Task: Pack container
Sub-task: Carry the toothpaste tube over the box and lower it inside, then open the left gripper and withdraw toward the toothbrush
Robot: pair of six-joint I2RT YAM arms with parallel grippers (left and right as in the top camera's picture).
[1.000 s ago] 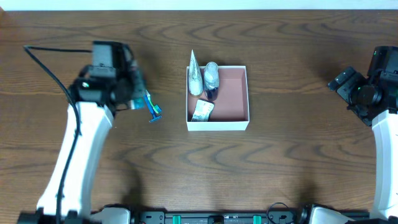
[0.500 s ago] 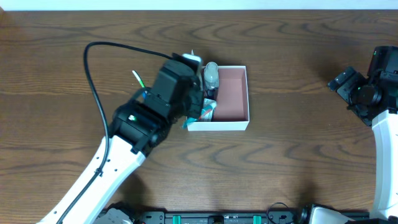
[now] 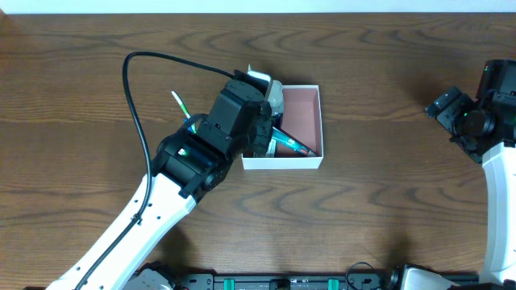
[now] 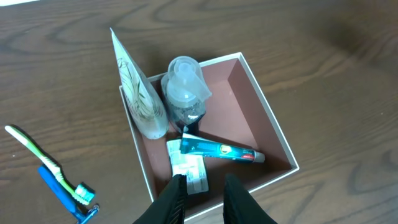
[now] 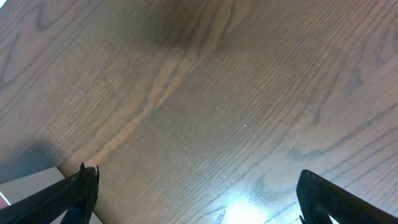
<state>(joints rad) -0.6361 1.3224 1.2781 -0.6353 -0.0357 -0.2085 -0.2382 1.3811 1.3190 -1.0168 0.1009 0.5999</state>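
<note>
The container (image 3: 303, 113) is a square white-walled box with a pinkish-brown inside, at the table's middle. In the left wrist view it (image 4: 244, 112) holds a silver pointed pouch (image 4: 140, 99), a clear bottle (image 4: 185, 93), a white sachet (image 4: 189, 172) and a teal toothpaste tube (image 4: 217, 149) lying flat across it. The tube also shows in the overhead view (image 3: 292, 146). My left gripper (image 4: 204, 194) is mostly shut and empty, just above the container's near wall. My right gripper (image 5: 199, 199) is open wide over bare table at the far right (image 3: 451, 109).
A green toothbrush (image 4: 34, 152) and a blue razor (image 4: 62, 194) lie on the table left of the container. The toothbrush tip shows in the overhead view (image 3: 178, 102). The left arm's black cable (image 3: 133, 97) loops above the table. A pale edge (image 5: 25, 180) shows lower left in the right wrist view.
My left arm swung from the left of the table to over the container. The teal toothpaste tube now lies inside the container and the jaws are off it. The right arm has not moved.
</note>
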